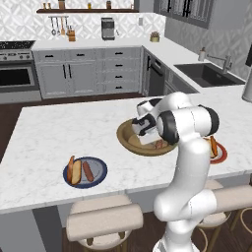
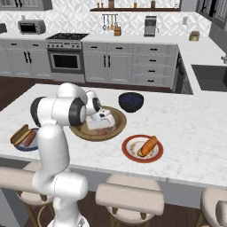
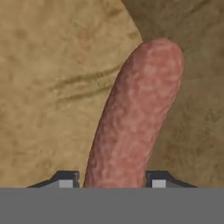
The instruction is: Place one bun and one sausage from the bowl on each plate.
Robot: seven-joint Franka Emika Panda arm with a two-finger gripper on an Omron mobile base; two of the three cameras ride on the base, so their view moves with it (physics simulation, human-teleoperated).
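My gripper (image 3: 112,180) is down inside the wooden bowl (image 1: 127,139), its fingertips standing either side of a pink sausage (image 3: 135,118) with a thin gap still showing on one side. From the right base view the hand (image 2: 101,120) hangs over the bowl (image 2: 84,132). The blue-grey plate (image 1: 100,170) carries a bun (image 1: 74,171) and a sausage (image 1: 88,171). On the red-rimmed white plate (image 2: 130,150) lies one bun (image 2: 148,145).
A small dark blue bowl (image 2: 131,101) stands just behind the wooden bowl. Padded stools (image 1: 103,221) line the island's near edge. The sink (image 1: 206,74) is on the far right counter.
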